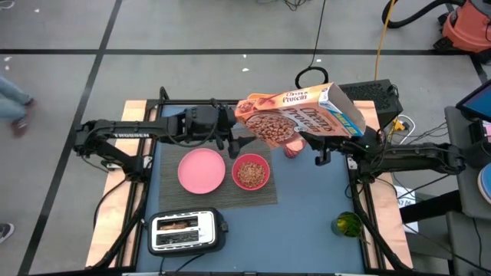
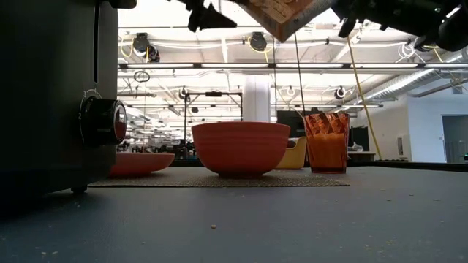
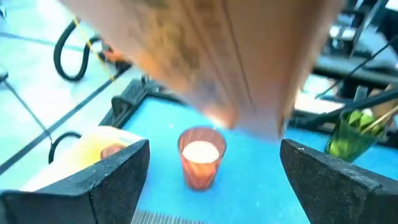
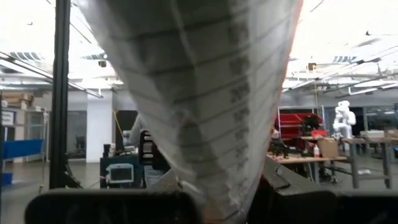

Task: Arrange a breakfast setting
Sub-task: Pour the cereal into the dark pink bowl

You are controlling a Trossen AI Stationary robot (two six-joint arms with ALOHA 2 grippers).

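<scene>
A pink bowl point(image 1: 251, 171) filled with brown cereal sits on the right half of a grey woven placemat point(image 1: 261, 197), just beside a flat pink plate point(image 1: 202, 170) that holds nothing. Above the bowl, tilted with one corner down, hangs a cereal box point(image 1: 299, 113) — orange-brown, with a picture of a filled bowl on its face. The right gripper point(image 1: 318, 146) reaches in under the box from the right; its own wrist view shows the box's side panel point(image 4: 205, 93) running down between the fingers, so it appears to pinch the box, though the contact itself is hidden. The left gripper point(image 1: 232, 142) is just off the box's lower left corner, its fingers point(image 3: 99, 180) spread wide with nothing between them.

Behind the bowl an orange tumbler point(image 3: 200, 155) stands upright on the table, something pale inside. A black-and-silver toaster point(image 1: 186, 230) sits at the near edge with brown toast point(image 1: 178, 225) in a slot. A green object point(image 1: 347, 225) lies near the right edge.

The table point(image 1: 314, 207) is dark blue-grey — crumbs dot it in the low view. Beyond it, grey floor with black lines, cables, and a person's leg and shoe point(image 1: 14, 103) at far left.
</scene>
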